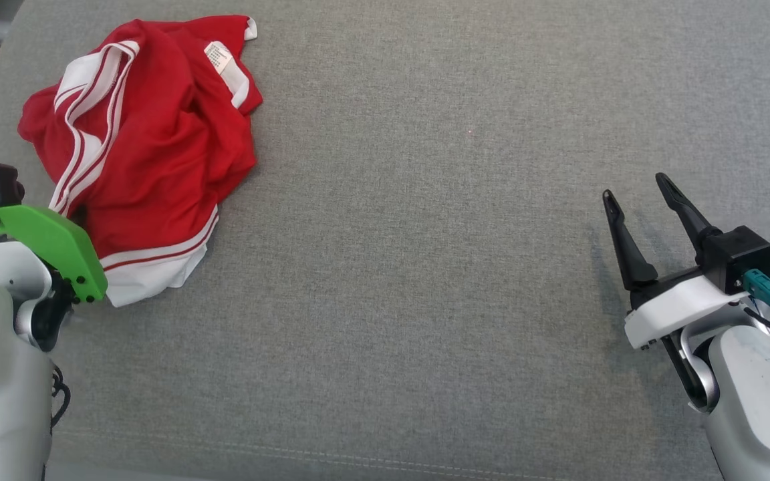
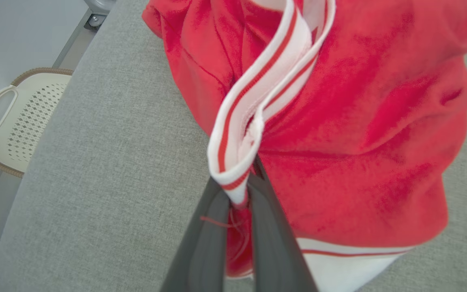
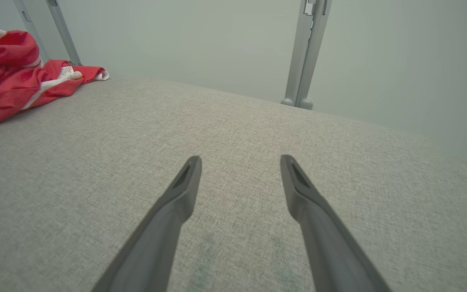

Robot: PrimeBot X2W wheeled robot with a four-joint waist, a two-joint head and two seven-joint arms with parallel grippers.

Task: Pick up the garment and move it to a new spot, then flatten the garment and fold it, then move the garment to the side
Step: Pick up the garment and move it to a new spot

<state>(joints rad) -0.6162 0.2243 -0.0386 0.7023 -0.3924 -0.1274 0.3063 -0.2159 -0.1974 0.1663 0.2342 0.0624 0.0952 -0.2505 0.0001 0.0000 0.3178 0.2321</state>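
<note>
A broad grey woven-fabric padded surface [image 1: 425,267], with a stitched seam running along its near edge, carries a crumpled red garment with white red-striped bands [image 1: 151,147], bunched at the far left, close to the left edge.

Tips of the left gripper [image 2: 239,198] hide in garment [image 2: 359,142] folds — its label [image 1: 218,57] print unreadably small.

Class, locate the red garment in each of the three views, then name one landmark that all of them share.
Head view: the red garment lies crumpled at the upper left.
Left wrist view: the garment spreads across the top and right, its striped trim pinched in the left pincer.
Right wrist view: the garment sits in the far upper-left corner.
Shared landmark: the grey fabric surface beneath it.
</note>
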